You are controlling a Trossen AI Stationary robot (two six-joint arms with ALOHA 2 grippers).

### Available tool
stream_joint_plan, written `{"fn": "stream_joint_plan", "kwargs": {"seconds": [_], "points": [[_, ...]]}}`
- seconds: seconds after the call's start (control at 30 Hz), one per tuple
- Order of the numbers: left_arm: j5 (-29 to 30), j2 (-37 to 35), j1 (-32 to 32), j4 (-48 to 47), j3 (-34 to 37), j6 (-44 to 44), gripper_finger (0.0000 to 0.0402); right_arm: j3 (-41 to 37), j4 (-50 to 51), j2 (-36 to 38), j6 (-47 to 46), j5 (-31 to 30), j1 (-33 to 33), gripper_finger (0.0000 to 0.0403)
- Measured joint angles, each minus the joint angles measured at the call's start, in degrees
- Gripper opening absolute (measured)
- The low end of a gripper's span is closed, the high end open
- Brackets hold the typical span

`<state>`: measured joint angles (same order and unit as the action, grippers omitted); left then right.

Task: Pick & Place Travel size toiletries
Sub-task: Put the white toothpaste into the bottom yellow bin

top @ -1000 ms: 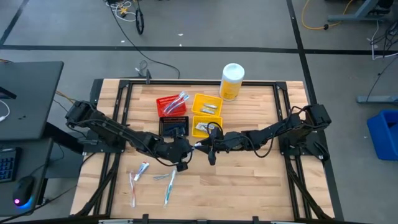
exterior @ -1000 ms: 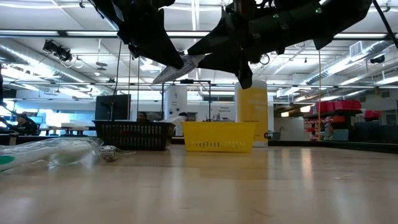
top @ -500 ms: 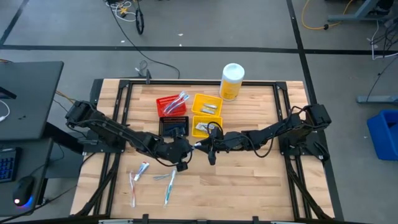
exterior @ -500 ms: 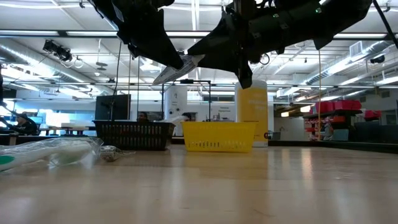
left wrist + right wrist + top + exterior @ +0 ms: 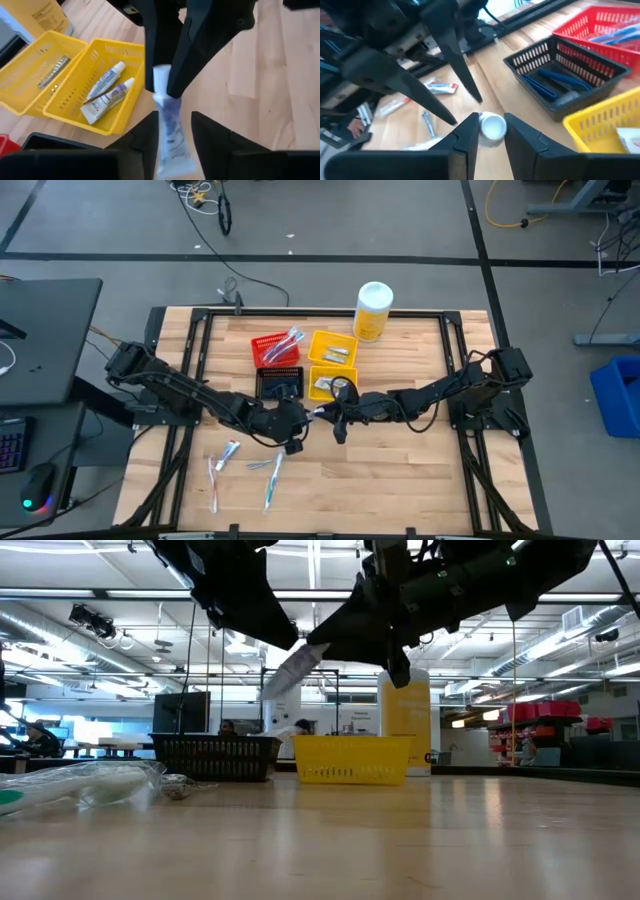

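A small white tube with a bluish print (image 5: 320, 414) hangs in the air over the middle of the table, between my two grippers. My right gripper (image 5: 335, 416) is shut on its cap end. My left gripper (image 5: 300, 420) is open just left of it. In the left wrist view the tube's flat end (image 5: 167, 120) shows in the gap between the left fingers (image 5: 150, 135); whether it touches them I cannot tell. In the low view the tube (image 5: 290, 670) slants down below the right gripper, high above the table top. My right gripper pinches the tube at its white cap end (image 5: 492, 125) between its two fingers (image 5: 197, 55). The fingers come from the table's right side, slanting down. The tube is lifted clear and hangs tilted, flat end lowest.
Behind the grippers stand two yellow bins, one holding tubes (image 5: 325, 383) (image 5: 332, 350) and the other metal items, a black bin with dark blue items (image 5: 280, 383), a red bin with toothbrushes (image 5: 275, 348) and a yellow bottle (image 5: 373, 310). Wrapped toothbrushes (image 5: 245, 465) lie toward the near-left edge.
The tube has tipped: its flat end, which reached up to my left gripper's fingers, has swung down and away from them. Its cap end has stayed in my right gripper. Both arms have kept nearly still.
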<state>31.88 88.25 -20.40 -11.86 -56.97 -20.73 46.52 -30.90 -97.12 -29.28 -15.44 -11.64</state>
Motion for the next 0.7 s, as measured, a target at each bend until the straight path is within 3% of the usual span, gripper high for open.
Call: {"fn": "stream_joint_plan", "kwargs": {"seconds": [0.3, 0.7], "points": [[4.34, 0.0, 0.02, -0.1, 0.0, 1.5, 0.0161, 0.0, 5.27, 0.64, 1.49, -7.52, 1.17, 0.0074], [4.63, 0.0, 0.04, -0.26, 0.02, 2.04, 0.0165, 0.0, 8.64, 5.91, 2.57, -13.37, 7.26, 0.0074]]}}
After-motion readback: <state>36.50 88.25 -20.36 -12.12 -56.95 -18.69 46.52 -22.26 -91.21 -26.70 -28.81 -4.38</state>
